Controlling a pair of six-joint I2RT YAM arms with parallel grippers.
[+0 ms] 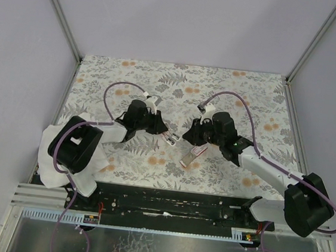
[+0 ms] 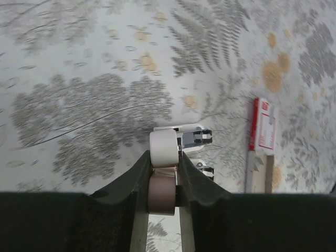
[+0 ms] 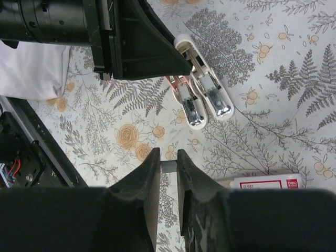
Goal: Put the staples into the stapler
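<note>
The white stapler [image 3: 207, 92] lies swung open on the floral table, its two arms side by side with metal ends showing. My left gripper [image 2: 165, 157] is shut on the stapler's [image 2: 167, 144] rounded rear end. In the top view the left gripper [image 1: 160, 129] is just left of the stapler [image 1: 171, 139]. My right gripper [image 3: 168, 155] hovers near the stapler's front, shut on a short grey strip of staples [image 3: 169, 167]. The red staple box [image 2: 264, 126] lies flat beside it with its tan tray slid out; the box [image 1: 192, 157] sits below the right gripper [image 1: 195, 138].
A white cloth [image 1: 51, 150] covers the left arm's base area at the table's left edge. A black rail [image 1: 165, 207] runs along the near edge. Pale walls with metal posts close in the left, right and back sides.
</note>
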